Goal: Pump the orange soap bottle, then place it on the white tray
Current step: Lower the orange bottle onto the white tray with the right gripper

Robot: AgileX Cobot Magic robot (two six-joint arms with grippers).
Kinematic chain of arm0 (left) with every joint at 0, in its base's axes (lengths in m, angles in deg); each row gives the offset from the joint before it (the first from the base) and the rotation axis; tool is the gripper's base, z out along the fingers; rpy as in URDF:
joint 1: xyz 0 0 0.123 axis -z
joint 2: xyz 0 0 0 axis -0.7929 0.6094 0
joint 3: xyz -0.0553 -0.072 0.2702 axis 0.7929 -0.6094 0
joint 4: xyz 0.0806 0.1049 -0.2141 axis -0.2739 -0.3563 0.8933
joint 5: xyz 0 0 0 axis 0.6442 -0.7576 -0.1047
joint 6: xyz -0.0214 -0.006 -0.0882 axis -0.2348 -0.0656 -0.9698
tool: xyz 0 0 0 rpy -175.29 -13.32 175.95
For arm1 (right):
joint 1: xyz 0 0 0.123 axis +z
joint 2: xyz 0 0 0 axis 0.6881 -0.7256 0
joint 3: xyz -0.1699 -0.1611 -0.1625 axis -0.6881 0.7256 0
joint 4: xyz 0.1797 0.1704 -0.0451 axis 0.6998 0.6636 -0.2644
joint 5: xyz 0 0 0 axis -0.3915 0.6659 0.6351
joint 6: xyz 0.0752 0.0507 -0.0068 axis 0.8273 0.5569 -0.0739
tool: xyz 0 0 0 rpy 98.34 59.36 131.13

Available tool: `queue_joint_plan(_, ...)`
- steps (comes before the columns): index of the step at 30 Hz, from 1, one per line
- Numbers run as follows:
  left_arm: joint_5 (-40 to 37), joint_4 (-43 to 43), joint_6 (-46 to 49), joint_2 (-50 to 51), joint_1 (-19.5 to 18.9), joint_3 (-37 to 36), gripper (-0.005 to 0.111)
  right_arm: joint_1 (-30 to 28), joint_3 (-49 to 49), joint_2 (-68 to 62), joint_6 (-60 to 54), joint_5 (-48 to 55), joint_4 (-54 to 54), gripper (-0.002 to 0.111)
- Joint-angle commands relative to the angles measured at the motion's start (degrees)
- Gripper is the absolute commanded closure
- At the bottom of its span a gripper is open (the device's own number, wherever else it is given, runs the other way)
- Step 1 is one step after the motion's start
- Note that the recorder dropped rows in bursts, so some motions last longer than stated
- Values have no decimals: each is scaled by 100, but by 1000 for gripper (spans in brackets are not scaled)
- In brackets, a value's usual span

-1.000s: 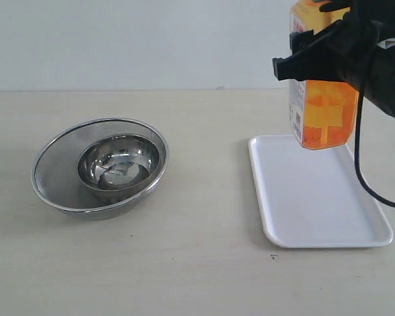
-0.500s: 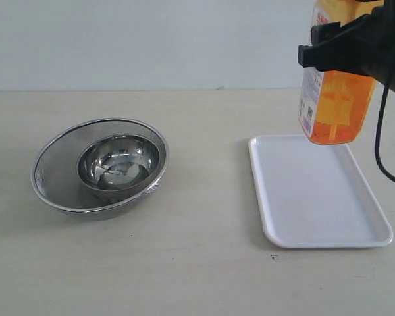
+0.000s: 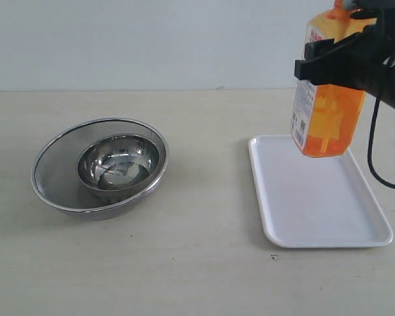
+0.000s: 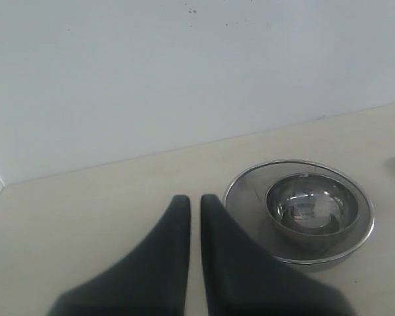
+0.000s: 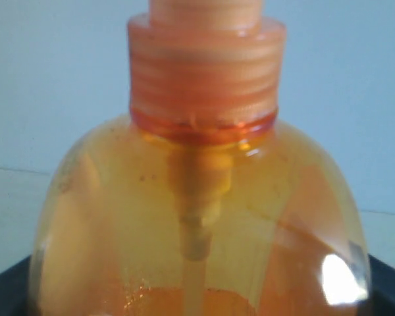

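The orange soap bottle (image 3: pixel 326 105) hangs in the air, tilted slightly, above the far end of the white tray (image 3: pixel 316 210) at the right. My right gripper (image 3: pixel 339 59) is shut on its upper body. In the right wrist view the orange soap bottle (image 5: pixel 197 217) fills the picture, with its ribbed collar and inner tube showing; the pump head is cut off. My left gripper (image 4: pixel 195 204) does not appear in the exterior view. Its fingers stand almost together with nothing between them, over bare table beside the strainer.
A round steel bowl (image 3: pixel 118 161) sits inside a mesh strainer (image 3: pixel 56 178) on the left of the beige table; the steel bowl (image 4: pixel 311 205) also shows in the left wrist view. A pale wall runs behind the table. A black cable (image 3: pixel 372 151) hangs from the right arm.
The right gripper has lowered the bottle a little and shifted it slightly, over the tray's far end. The bowl, strainer and tray have not moved.
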Motion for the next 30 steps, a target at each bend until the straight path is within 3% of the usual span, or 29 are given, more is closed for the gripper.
queue_joint_plan(1,-3,34,-63,-42,40,-26,102,-50,-80,-83,259,-707,-283,108)
queue_joint_plan(6,-3,34,-63,-42,40,-26,102,-50,-40,-208,284,-719,-297,108)
queue_joint_plan(13,-3,34,-63,-42,40,-26,102,-50,698,-260,752,-1887,-324,108)
queue_joint_plan(30,-3,115,-107,-42,40,-26,102,-50,1003,-260,882,-2155,-530,108)
